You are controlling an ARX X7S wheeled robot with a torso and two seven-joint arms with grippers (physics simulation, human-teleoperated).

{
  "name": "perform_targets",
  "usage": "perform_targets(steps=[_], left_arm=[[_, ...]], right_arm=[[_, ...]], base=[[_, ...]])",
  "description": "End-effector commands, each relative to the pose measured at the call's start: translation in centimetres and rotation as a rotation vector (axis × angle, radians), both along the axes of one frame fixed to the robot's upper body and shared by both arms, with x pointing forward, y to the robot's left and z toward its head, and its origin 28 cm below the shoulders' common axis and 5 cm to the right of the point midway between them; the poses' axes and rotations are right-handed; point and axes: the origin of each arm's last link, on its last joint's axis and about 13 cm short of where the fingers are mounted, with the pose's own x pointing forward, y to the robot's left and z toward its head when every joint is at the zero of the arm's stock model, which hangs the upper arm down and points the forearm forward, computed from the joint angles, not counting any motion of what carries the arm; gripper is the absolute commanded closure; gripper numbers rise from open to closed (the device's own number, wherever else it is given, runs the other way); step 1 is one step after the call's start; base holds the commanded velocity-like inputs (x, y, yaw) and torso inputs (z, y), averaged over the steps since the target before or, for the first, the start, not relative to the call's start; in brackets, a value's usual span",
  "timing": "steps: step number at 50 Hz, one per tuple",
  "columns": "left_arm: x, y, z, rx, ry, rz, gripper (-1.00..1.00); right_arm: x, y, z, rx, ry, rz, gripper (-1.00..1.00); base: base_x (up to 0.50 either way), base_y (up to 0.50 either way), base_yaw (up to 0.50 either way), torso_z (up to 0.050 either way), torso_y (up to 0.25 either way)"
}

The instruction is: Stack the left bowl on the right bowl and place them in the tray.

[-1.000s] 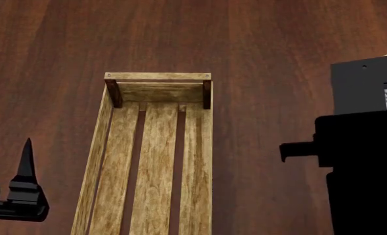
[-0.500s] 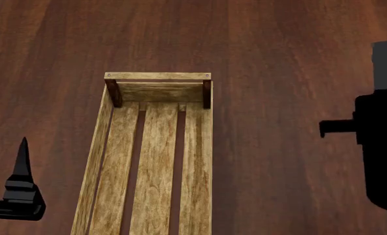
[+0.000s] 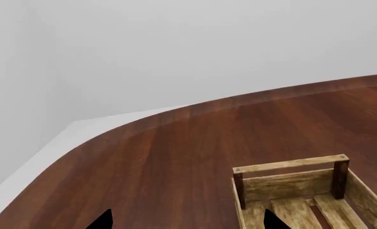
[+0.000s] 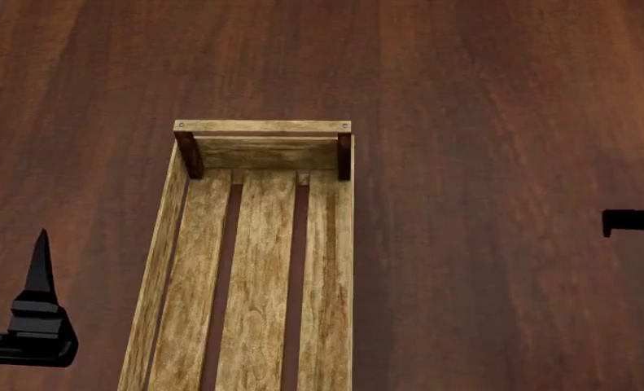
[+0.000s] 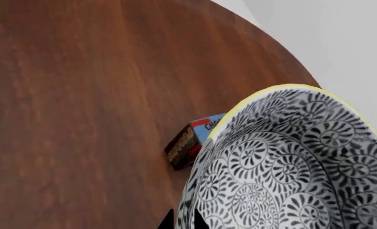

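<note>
Long light-wood slatted tray [image 4: 259, 269] with low plank sides and dark corner posts, lying lengthwise on the dark reddish wooden table [image 4: 484, 98], near end cut off by the lower edge of the head view. Nothing but bare slats inside the visible part. No bowl anywhere in the head view.

Only in the right wrist view: a black-and-white bowl with swirl medallions and a yellow rim [image 5: 290, 167], filling the near corner of that picture, seen close above the table. Two dark fingertips [image 5: 168, 220] at the bowl's lower edge, one seemingly on each side of the wall; grasp likely but not plain, so cannot tell. Beyond the bowl, partly hidden by its rim, a small blue-and-brown pudding box [image 5: 191, 140] lying flat on the table; unseen in both other views.

Right of the tray in the head view, just a black stub of the right arm [image 4: 637, 220] at the picture's edge.

Left of the tray, the left gripper [image 3: 185, 220], one pointed black finger [image 4: 41, 265] upright in the head view. In the left wrist view, both tips spread well apart, nothing between them, with the tray's far end, the table's curved edge and a pale wall beyond.
</note>
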Motion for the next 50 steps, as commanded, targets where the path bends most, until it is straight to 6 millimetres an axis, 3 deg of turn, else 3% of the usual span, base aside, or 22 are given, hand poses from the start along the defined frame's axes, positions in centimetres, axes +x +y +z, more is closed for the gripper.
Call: perform_targets(steps=[1,50], left_arm=[[0.0,0.0,0.0,-0.001,-0.001,0.003,-1.0],[-0.3,0.1,0.2,-0.01,-0.009,0.003,-1.0]], right_arm=[[-1.0,-1.0,-0.6,-0.014,0.034,-0.074,1.0],[-3.8,-2.2,-5.2,0.042,0.194,-0.12,1.0]], base=[[0.0,0.0,0.0,0.0,0.0],[0.0,0.0,0.0,0.0,0.0]])
